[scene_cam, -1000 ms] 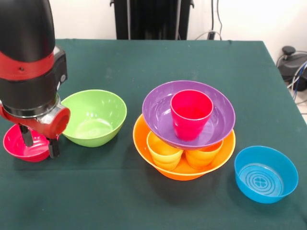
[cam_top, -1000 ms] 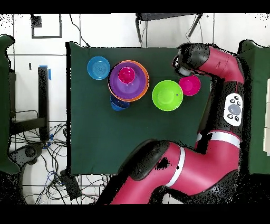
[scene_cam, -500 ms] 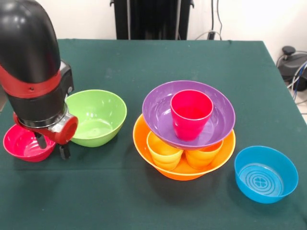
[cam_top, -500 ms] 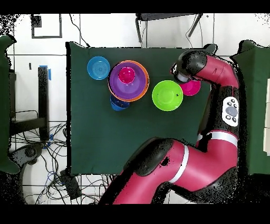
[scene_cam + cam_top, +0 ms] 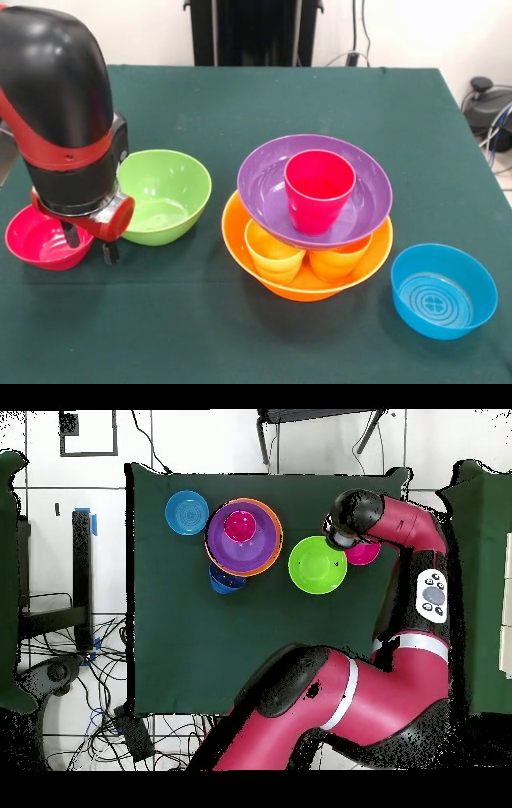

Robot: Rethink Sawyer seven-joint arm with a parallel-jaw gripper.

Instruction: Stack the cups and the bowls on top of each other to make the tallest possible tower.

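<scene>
Starting nearest, one light blue bowl stands alone on the desk. The tower comprises an orange bowl, a yellow cup, an orange cup, a purple bowl and a red cup. The hand, spread and empty, has shifted from the red bowl toward the lime bowl; neither is grasped yet. A dark blue bowl sits farthest. Count: six bowls, three cups.

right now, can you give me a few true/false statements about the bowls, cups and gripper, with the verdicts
1. The red cup stands upright in the purple bowl. True.
2. The purple bowl sits directly on the table. False: it rests on cups inside the orange bowl.
3. The gripper holds the green bowl. False: it sits between the green bowl and red bowl, holding nothing.
4. The light blue bowl stands apart from the tower. True.
</scene>
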